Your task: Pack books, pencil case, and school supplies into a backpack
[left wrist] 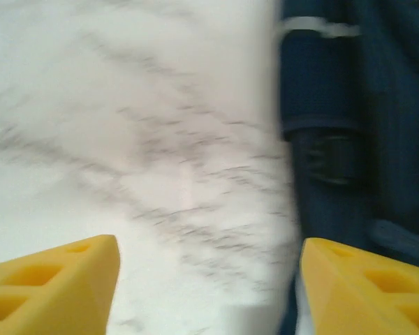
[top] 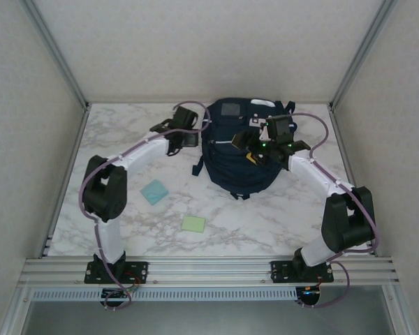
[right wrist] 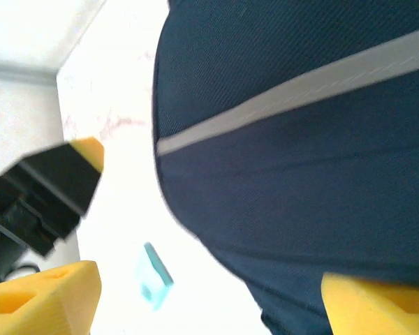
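The navy backpack (top: pixel 241 157) lies flat at the back middle of the marble table (top: pixel 279 216), white trim stripe (right wrist: pixel 314 87) across it. My left gripper (top: pixel 188 137) sits just off its left side, open, with bare marble between the yellow fingertips (left wrist: pixel 56 286) and the backpack (left wrist: pixel 363 139) at the right. My right gripper (top: pixel 254 149) hovers over the backpack (right wrist: pixel 300 195), open, with nothing between its fingers. A light-blue pad (top: pixel 154 191) and a pale-green pad (top: pixel 193 223) lie on the table in front. The books and the pencil case are out of view.
In the right wrist view the light-blue pad (right wrist: pixel 153 276) lies on the table beside the backpack's edge, and the left gripper's black body (right wrist: pixel 49 188) shows at the left. Enclosure walls and aluminium posts (top: pixel 56 63) ring the table.
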You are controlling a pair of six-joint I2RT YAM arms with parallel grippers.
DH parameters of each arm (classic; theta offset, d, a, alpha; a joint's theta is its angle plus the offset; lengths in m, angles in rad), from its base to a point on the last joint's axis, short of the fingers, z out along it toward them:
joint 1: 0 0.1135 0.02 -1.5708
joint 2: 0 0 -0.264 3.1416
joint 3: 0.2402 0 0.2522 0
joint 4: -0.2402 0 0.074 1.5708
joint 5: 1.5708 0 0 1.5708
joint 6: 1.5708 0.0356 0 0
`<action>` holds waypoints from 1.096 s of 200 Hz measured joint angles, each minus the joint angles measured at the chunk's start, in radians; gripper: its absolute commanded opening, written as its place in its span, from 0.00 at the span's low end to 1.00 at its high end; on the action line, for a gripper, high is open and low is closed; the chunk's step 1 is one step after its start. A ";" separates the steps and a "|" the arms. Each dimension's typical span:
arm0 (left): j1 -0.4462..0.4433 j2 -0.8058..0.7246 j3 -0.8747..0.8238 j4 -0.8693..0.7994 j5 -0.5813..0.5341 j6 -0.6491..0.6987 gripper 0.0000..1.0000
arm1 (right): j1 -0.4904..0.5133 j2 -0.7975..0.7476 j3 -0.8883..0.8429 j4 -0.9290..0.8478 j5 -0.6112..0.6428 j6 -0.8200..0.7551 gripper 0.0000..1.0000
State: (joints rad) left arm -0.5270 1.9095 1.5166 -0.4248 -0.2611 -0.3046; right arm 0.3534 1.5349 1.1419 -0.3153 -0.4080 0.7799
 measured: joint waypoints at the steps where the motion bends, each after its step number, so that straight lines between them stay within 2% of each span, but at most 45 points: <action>1: 0.004 -0.006 -0.005 -0.003 -0.001 -0.001 0.79 | 0.003 -0.002 0.001 -0.006 -0.003 -0.007 0.83; 13: 0.032 -0.058 -0.047 -0.022 -0.011 -0.033 0.92 | 0.031 -0.013 0.009 -0.055 -0.013 -0.066 0.83; 24: 0.053 -0.102 -0.071 -0.039 -0.010 -0.050 1.00 | 0.064 -0.018 0.016 -0.093 -0.017 -0.123 0.82; 53: 0.121 -0.200 -0.117 -0.052 0.029 -0.115 1.00 | 0.200 -0.003 0.035 -0.167 -0.023 -0.269 0.83; 74: 0.200 -0.253 -0.168 -0.051 0.093 -0.160 1.00 | 0.320 0.063 0.081 -0.214 -0.007 -0.383 0.85; 83: 0.238 -0.273 -0.198 -0.051 0.122 -0.179 1.00 | 0.374 0.103 0.106 -0.237 0.006 -0.436 0.88; 86: 0.251 -0.279 -0.208 -0.050 0.131 -0.185 1.00 | 0.389 0.114 0.114 -0.244 0.014 -0.453 0.96; 90: 0.269 -0.288 -0.223 -0.051 0.143 -0.194 1.00 | 0.414 0.135 0.127 -0.256 0.022 -0.473 0.99; 126: 0.395 -0.355 -0.323 -0.050 0.230 -0.246 1.00 | 0.583 0.279 0.233 -0.365 0.132 -0.653 0.99; 173: 0.490 -0.429 -0.387 -0.046 0.301 -0.272 1.00 | 0.721 0.378 0.271 -0.445 0.315 -0.780 0.99; 219: 0.501 -0.452 -0.426 -0.032 0.344 -0.298 1.00 | 0.808 0.407 0.264 -0.452 0.424 -0.830 0.99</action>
State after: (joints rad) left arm -0.0261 1.4574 1.0908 -0.4564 0.0826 -0.6025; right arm 1.1610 1.9415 1.4055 -0.7677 0.0162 -0.0502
